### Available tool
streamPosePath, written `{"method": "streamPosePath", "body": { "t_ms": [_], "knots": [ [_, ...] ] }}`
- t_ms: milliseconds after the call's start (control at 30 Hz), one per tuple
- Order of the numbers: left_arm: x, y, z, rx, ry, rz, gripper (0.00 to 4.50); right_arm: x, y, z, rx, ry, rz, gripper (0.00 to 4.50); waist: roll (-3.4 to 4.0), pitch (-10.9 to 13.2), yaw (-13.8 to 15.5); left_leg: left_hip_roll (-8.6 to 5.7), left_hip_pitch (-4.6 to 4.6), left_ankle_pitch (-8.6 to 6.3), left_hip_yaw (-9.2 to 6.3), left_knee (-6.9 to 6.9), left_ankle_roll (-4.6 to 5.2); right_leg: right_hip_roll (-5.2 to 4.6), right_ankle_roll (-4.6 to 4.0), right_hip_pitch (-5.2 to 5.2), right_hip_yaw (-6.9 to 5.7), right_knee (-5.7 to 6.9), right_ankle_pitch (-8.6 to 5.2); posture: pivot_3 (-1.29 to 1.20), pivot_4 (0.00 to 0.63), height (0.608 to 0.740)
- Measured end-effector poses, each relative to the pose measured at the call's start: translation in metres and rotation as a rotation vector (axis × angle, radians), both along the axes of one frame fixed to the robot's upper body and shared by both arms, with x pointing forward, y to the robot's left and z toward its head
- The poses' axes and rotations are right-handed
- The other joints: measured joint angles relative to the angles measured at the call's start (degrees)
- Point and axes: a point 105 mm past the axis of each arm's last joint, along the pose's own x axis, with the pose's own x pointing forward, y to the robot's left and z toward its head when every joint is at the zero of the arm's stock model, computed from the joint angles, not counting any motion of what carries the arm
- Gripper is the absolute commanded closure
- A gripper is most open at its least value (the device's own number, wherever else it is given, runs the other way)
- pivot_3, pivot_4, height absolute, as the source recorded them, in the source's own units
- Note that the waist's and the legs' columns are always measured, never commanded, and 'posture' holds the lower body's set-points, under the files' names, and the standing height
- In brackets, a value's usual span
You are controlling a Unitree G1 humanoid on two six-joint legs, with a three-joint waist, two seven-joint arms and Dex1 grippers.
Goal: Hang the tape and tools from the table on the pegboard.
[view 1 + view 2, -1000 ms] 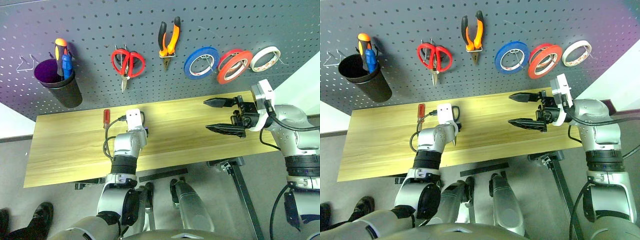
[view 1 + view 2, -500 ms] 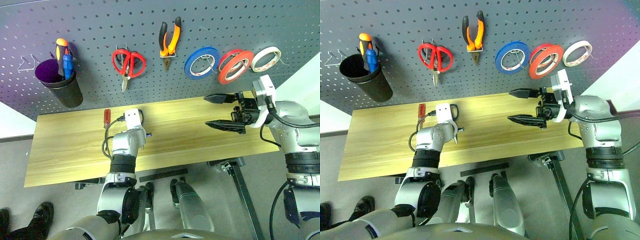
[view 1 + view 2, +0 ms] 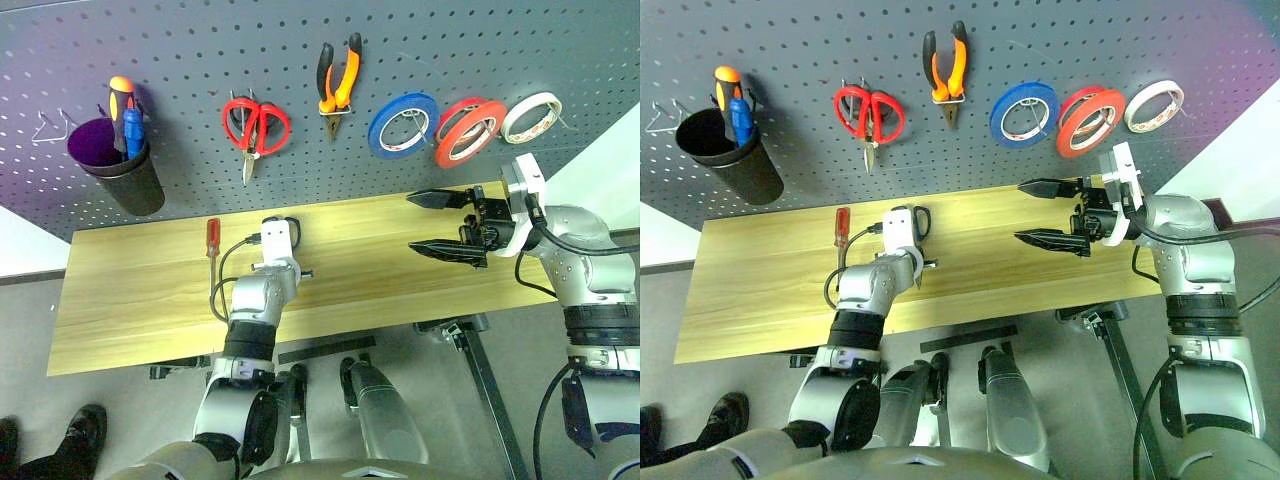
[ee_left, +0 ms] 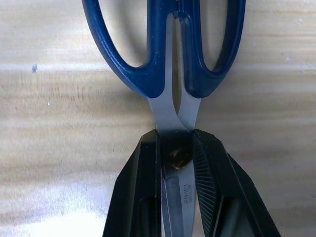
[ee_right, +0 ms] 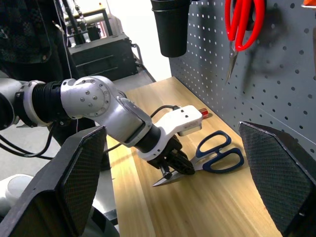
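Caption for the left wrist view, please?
Left gripper shut on blue-handled scissors at their pivot, flat on the table.

A: Left gripper (image 4: 176,163): jaws were part open a second ago, now clamped on the dark blue scissors (image 4: 168,54) at the pivot, on the table (image 3: 400,270).

B: Arm shifted?

A: Slightly toward the robot's right. Scissor blade tip now pokes out beside the wrist.
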Motion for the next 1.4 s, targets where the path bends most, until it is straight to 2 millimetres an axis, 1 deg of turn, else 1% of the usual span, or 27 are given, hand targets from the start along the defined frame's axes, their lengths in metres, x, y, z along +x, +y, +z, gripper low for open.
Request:
{"method": "streamPosePath", "body": {
  "t_ms": [100, 233, 500, 533, 567, 633, 700, 967, 1100, 1133, 1200, 1233, 1400],
  "knots": [
    [-0.006, 0.001, -0.001, -0.023, 0.006, -0.02, 3.88, 0.0, -0.001, 0.0, 0.001, 0.001, 0.002, 0.0, 0.02, 0.02, 0.07, 0.01, -0.02, 0.0, 0.0, -0.04, 0.01, 0.01, 0.0, -0.01, 0.0, -0.06, 0.0, -0.29, 0.361, 0.729],
    [-0.011, -0.001, -0.002, -0.013, 0.036, -0.039, 3.88, 0.001, 0.0, 0.0, 0.002, -0.007, 0.006, 0.0, 0.03, 0.04, 0.16, 0.0, -0.03, -0.02, 0.0, -0.03, 0.03, 0.0, 0.03, 0.01, 0.0, -0.1, 0.02, -0.28, 0.357, 0.729],
    [-0.013, -0.003, -0.001, 0.011, 0.055, -0.049, 3.88, 0.002, 0.0, 0.0, -0.005, -0.014, 0.0, 0.0, 0.03, 0.03, 0.19, 0.01, -0.06, -0.05, 0.0, -0.05, 0.08, 0.01, 0.09, 0.03, -0.01, -0.26, 0.06, -0.28, 0.351, 0.729],
    [-0.013, -0.002, -0.001, 0.013, 0.057, -0.05, 3.23, 0.002, 0.0, 0.0, -0.008, -0.017, -0.001, 0.0, 0.03, 0.03, 0.2, 0.0, -0.06, -0.05, 0.0, -0.05, 0.07, 0.0, 0.09, 0.03, -0.01, -0.26, 0.06, -0.28, 0.351, 0.729],
    [-0.014, -0.001, -0.001, 0.035, 0.071, -0.06, 3.03, 0.002, 0.0, 0.0, -0.01, -0.017, -0.001, 0.0, 0.03, 0.03, 0.2, 0.0, -0.06, -0.05, 0.0, -0.05, 0.07, 0.01, 0.11, 0.04, -0.01, -0.27, 0.07, -0.29, 0.354, 0.729],
    [-0.015, -0.001, -0.001, 0.086, 0.099, -0.082, 2.34, 0.002, 0.0, 0.0, -0.009, -0.017, 0.0, 0.0, 0.03, 0.03, 0.16, 0.0, -0.05, -0.05, 0.0, -0.04, 0.08, 0.01, 0.14, 0.06, -0.01, -0.27, 0.09, -0.28, 0.352, 0.729],
    [-0.015, -0.001, -0.001, 0.119, 0.107, -0.086, 1.77, 0.002, 0.0, 0.0, -0.009, -0.017, 0.0, 0.0, 0.04, 0.03, 0.08, 0.0, -0.05, -0.05, 0.01, -0.03, 0.08, 0.0, 0.15, 0.06, -0.01, -0.27, 0.1, -0.28, 0.355, 0.729],
    [-0.013, -0.002, -0.001, 0.171, 0.126, -0.095, 1.77, 0.003, 0.001, 0.0, -0.007, -0.017, -0.002, 0.0, 0.05, 0.03, 0.1, 0.03, -0.03, -0.05, 0.02, -0.01, 0.07, 0.0, 0.15, 0.07, -0.02, -0.26, 0.13, -0.28, 0.355, 0.729],
    [-0.011, -0.003, 0.0, 0.19, 0.136, -0.102, 2.58, 0.003, 0.002, 0.001, -0.005, -0.022, -0.001, 0.0, 0.05, 0.03, 0.12, 0.03, -0.04, -0.05, 0.03, 0.0, 0.07, 0.0, 0.17, 0.07, -0.02, -0.27, 0.15, -0.29, 0.359, 0.729],
    [-0.011, -0.003, 0.0, 0.195, 0.137, -0.103, 2.98, 0.003, 0.002, 0.001, -0.005, -0.022, -0.001, 0.0, 0.05, 0.03, 0.09, 0.03, -0.03, -0.05, 0.03, 0.0, 0.07, 0.0, 0.17, 0.07, -0.02, -0.27, 0.15, -0.29, 0.359, 0.729],
    [-0.009, -0.002, 0.001, 0.206, 0.141, -0.103, 3.64, 0.003, 0.002, 0.001, -0.005, -0.022, -0.001, 0.0, 0.05, 0.03, -0.03, 0.04, -0.03, -0.05, 0.04, -0.01, 0.07, 0.0, 0.17, 0.06, -0.02, -0.27, 0.15, -0.29, 0.36, 0.729],
    [-0.008, -0.002, 0.001, 0.218, 0.145, -0.1, 3.81, 0.003, 0.002, 0.001, -0.005, -0.022, -0.001, 0.0, 0.05, 0.03, -0.06, 0.04, -0.03, -0.05, 0.04, -0.01, 0.07, 0.0, 0.16, 0.06, -0.03, -0.27, 0.15, -0.29, 0.36, 0.729],
    [-0.006, 0.0, 0.0, 0.244, 0.16, -0.095, 3.82, 0.003, 0.002, 0.001, -0.006, -0.022, -0.002, 0.0, 0.05, 0.03, -0.07, 0.04, -0.02, -0.05, 0.05, 0.0, 0.07, 0.0, 0.16, 0.07, -0.02, -0.27, 0.15, -0.29, 0.364, 0.729]
  ]
}}
